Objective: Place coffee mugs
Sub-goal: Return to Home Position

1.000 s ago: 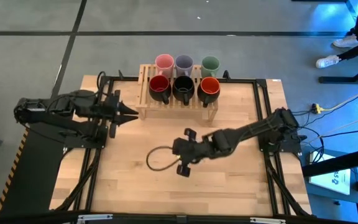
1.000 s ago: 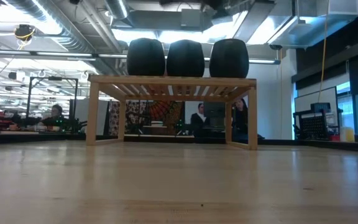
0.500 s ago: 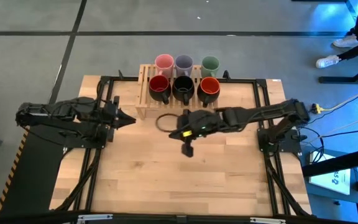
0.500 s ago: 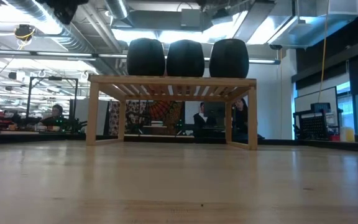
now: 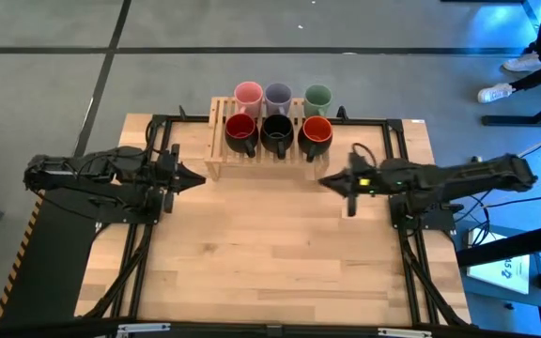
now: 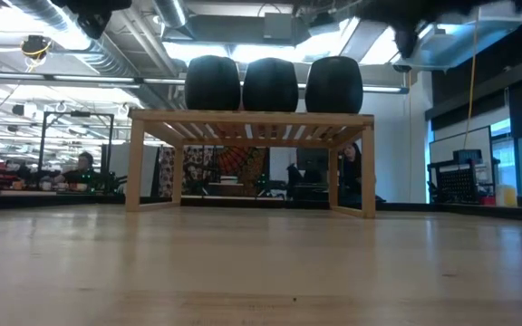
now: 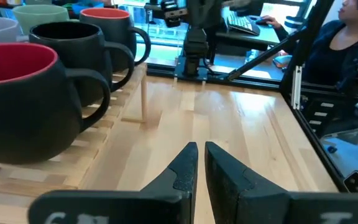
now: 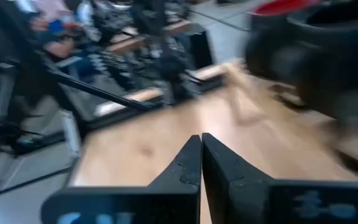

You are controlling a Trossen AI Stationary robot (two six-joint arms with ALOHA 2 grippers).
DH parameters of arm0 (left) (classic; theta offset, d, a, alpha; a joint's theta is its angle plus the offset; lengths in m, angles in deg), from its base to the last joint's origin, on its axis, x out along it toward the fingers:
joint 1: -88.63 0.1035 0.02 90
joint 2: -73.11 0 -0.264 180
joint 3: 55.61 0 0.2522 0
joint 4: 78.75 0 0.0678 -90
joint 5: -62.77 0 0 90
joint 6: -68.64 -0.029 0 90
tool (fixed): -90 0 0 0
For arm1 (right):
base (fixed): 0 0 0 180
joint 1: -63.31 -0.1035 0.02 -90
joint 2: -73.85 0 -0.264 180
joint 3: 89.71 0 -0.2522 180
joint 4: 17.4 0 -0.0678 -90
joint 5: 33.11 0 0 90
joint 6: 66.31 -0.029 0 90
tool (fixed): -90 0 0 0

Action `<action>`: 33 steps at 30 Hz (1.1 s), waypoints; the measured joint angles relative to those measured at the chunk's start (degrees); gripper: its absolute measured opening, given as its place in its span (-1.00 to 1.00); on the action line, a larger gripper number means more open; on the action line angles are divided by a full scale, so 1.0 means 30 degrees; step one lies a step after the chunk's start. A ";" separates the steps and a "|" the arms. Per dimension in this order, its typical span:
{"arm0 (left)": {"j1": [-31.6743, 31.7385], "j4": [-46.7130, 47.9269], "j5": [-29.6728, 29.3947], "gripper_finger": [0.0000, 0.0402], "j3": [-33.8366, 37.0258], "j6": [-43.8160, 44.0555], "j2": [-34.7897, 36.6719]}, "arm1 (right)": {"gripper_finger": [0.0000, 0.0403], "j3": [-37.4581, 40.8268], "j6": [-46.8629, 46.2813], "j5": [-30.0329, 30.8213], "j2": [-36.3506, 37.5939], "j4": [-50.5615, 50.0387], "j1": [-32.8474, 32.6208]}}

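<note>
Six mugs stand upright on a wooden slatted rack at the table's far edge. The back row is pink, lavender-grey and green. The front row is dark with a red inside, all black and dark with an orange-red inside. My left gripper is shut, off the rack's left end. My right gripper is shut, off the rack's near right corner. The left wrist view shows the red-inside mug close by, beside the shut fingers.
Black frame rails run along the table's sides, past both arm bases. The broad wooden tabletop lies on the near side of the rack. People sit at desks in the room behind. A person's legs show beyond the table's far right corner.
My right gripper has swung from the table's middle toward the rack, then toward the right edge, its arm drawing back. My left gripper has stayed by the rack's left end. The mugs have not moved.
</note>
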 joint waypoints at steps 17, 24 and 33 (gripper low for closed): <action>-0.0007 -1.5643 0.1205 -0.89 0.8138 -0.0969 -0.0007 | -1.00 0.7579 0.1869 0.0943 1.3892 -0.2622 -0.0017; -0.0007 -1.7004 0.1224 -0.89 1.0294 -0.0884 0.0050 | -1.00 1.0352 0.2303 0.0664 1.7528 -0.2758 -0.0009; -0.0005 -1.7973 0.1029 -0.89 1.2807 -0.0057 0.1535 | -1.00 1.2094 0.2561 -0.0355 1.7554 -0.1122 -0.0009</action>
